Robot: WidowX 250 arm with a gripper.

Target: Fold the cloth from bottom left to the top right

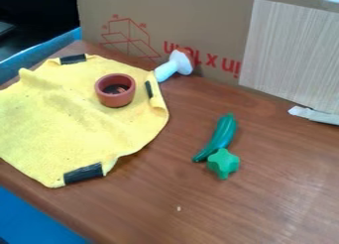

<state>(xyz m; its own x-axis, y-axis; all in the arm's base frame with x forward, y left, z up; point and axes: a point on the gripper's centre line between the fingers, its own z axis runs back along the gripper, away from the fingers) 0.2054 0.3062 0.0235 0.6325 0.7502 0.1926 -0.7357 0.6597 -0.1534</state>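
Note:
The yellow cloth (pixel 63 121) lies spread over the left part of the wooden table, slightly wrinkled, with dark patches along its edges. Its right edge is curled up a little, and its lower tip is near the table's front left edge. A small reddish-brown pot (pixel 115 90) stands upright on the cloth's upper right part, with something small inside it.
A white mushroom-like object (pixel 173 66) lies at the cloth's upper right edge, by a cardboard box (pixel 179 20). Right of the cloth are a green zucchini-like toy (pixel 220 135) and a green star-shaped piece (pixel 224 162) on the table (pixel 265 203).

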